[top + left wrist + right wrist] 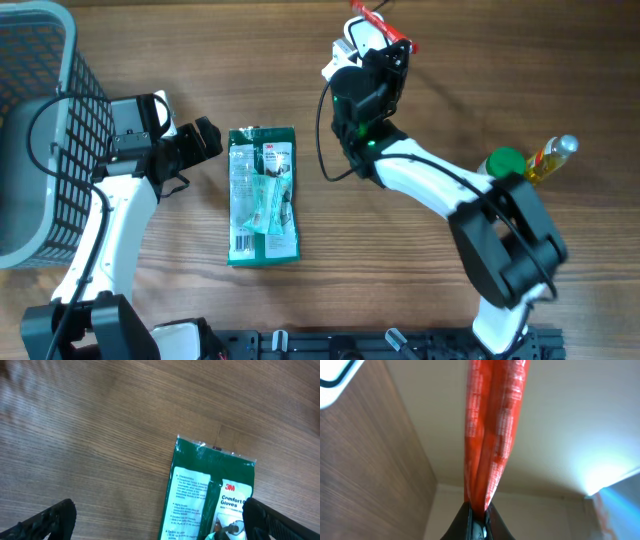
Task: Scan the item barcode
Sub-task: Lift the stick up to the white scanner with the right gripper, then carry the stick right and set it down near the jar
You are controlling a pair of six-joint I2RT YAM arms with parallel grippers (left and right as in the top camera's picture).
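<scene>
From the top, the green glove pack (263,195) lies flat on the wooden table (450,70), long side running away from the robot, printed side up. The left gripper (208,138) sits just beside the pack's top left corner with its jaws wide open and nothing in them. The right gripper (382,38) is well away at the far edge, pinched shut on a red strip (372,15). There's a wire basket (45,120) on the left, and a green-capped thing (505,160) and a yellow bottle (548,160) off to the right. In the left wrist cam, the two dark fingers (50,520) are spread to the bottom corners, and the pack (210,495) is between them but closer to the right one, not touching as far as I can tell. In the right wrist cam, the strip (490,435) looks like red mesh, clamped tight at its lower end where the fingers (460,527) meet.
</scene>
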